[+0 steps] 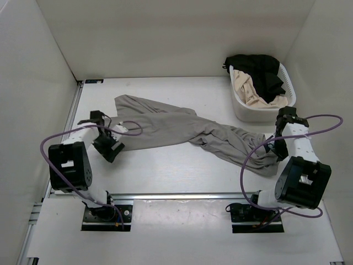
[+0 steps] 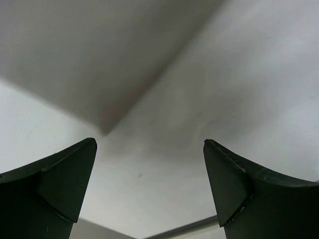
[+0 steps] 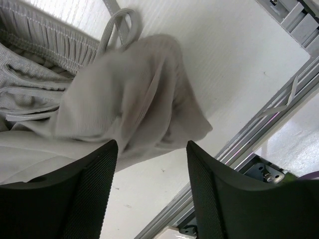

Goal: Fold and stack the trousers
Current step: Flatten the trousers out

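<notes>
Grey trousers lie unfolded and crumpled across the table, from the far left to the near right. My left gripper is open and empty beside the trousers' left end; its wrist view shows only bare white surface between the fingers. My right gripper is at the trousers' right end, open and empty. In the right wrist view a bunched fold of the trousers lies just ahead of the fingers, with the ribbed waistband and a drawstring loop behind it.
A white basket at the back right holds black and beige clothes. White walls close in the table on three sides. A metal rail runs along the near edge and also shows in the right wrist view.
</notes>
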`<state>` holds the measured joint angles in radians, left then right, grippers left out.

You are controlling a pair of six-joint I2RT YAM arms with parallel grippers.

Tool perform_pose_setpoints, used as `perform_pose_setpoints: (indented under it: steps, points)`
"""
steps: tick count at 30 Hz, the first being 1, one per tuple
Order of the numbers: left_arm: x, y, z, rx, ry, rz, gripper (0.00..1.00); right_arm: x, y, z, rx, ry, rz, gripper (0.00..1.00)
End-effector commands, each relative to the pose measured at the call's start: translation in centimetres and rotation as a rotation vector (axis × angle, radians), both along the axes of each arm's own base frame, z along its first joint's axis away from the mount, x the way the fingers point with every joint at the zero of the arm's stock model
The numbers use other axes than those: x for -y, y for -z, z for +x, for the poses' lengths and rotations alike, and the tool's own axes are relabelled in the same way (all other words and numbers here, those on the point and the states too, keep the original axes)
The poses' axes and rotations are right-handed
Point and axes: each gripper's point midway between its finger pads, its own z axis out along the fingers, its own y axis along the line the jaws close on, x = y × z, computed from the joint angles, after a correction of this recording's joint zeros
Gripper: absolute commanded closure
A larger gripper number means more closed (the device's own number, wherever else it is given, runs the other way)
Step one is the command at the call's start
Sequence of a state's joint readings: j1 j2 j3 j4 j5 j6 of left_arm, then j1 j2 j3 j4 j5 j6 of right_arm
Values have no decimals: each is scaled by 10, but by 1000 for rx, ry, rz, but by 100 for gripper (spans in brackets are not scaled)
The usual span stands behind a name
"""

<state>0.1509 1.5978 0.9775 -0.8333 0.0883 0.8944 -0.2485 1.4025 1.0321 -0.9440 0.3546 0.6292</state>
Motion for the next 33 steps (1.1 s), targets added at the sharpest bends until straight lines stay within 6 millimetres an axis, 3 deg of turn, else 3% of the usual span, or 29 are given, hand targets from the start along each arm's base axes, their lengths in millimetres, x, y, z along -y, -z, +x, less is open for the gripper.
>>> perform_pose_setpoints:
  steps: [1, 5, 8, 12, 19, 20, 21, 23, 24, 30, 33]
  points:
    - [-4, 0, 23, 133, 143, 89, 0, 0, 2, -10, -27, 19, 10, 37]
    - [-9, 10, 47, 139, 118, 99, 0, -2, 9, -16, -36, 26, 27, 30]
    - [7, 9, 60, 171, 167, 98, 0, -4, 10, -15, -19, 31, 46, 30]
    - [23, 29, 53, 146, 231, 103, 0, -1, 10, -19, -29, 49, 49, 29]
    - [31, 51, 42, 117, 256, 98, 0, 15, 17, -27, -31, 106, 46, 27]
    - [31, 53, 44, 115, 232, 92, 3, 15, 17, -27, -31, 106, 46, 27]
    - [32, 53, 47, 108, 220, 89, 44, 17, 19, -28, -28, 115, 45, 27]
    - [32, 63, 42, 54, 199, 79, 79, 17, 21, -28, -28, 106, 44, 27]
    - [32, 69, 39, 23, 191, 75, 86, 17, 24, -32, -35, 117, 56, 26]
    - [25, 79, 26, -38, 146, 92, 86, 21, 33, -37, -21, 162, 96, 26]
    - [17, 59, 39, 11, 51, 61, 86, 28, 26, -29, 31, 172, 75, 26]
